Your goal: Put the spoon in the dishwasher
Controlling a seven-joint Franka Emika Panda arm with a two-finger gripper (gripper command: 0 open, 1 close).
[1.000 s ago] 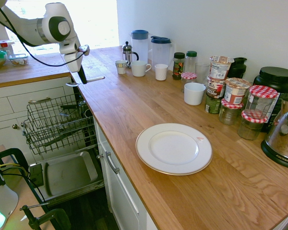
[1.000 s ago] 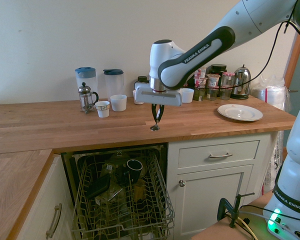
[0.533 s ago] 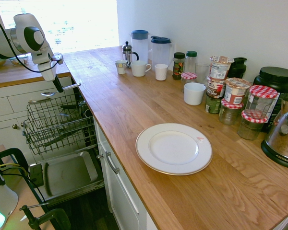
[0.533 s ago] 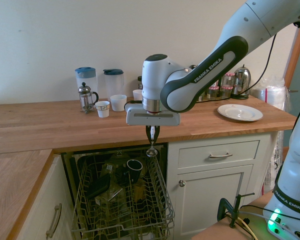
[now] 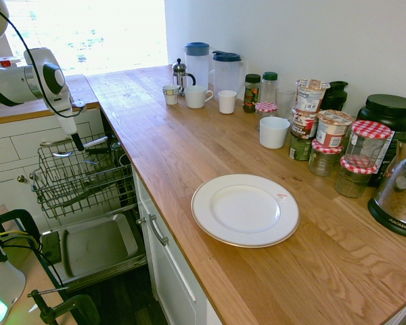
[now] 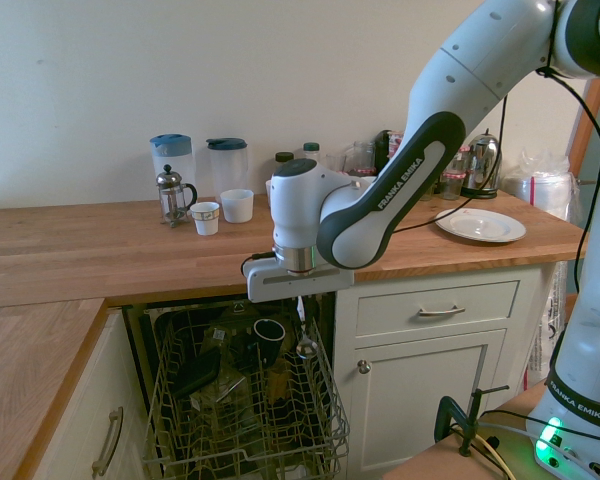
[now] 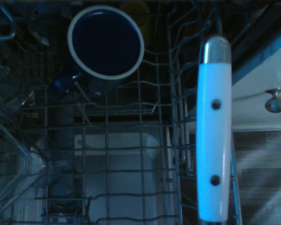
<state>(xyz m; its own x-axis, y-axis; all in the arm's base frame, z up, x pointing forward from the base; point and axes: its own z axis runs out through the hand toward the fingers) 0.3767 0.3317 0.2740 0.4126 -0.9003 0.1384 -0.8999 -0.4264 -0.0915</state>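
Observation:
The dishwasher stands open, with its dark wire rack [image 5: 81, 177] [image 6: 242, 400] pulled out over the flat grey door panel [image 5: 95, 247]. My gripper [image 5: 76, 141] [image 6: 301, 312] hangs just above the rack's counter-side edge, shut on the spoon [image 5: 98, 141]. In the second exterior view the spoon [image 6: 306, 345] points down, its end level with the rack's top wires. In the wrist view the spoon [image 7: 214, 140] shows as a long pale handle with two dark dots, over the rack's side wires.
A dark mug [image 7: 105, 42] [image 6: 268, 335] and other dishes sit in the rack. A white plate [image 5: 245, 210], jugs, cups and jars stand on the wooden counter [image 5: 189, 149]. White cabinet drawers [image 6: 435, 310] flank the dishwasher.
The arm has carried the spoon off the counter edge and down, from above the worktop to just over the dishwasher rack. The gripper stayed shut.

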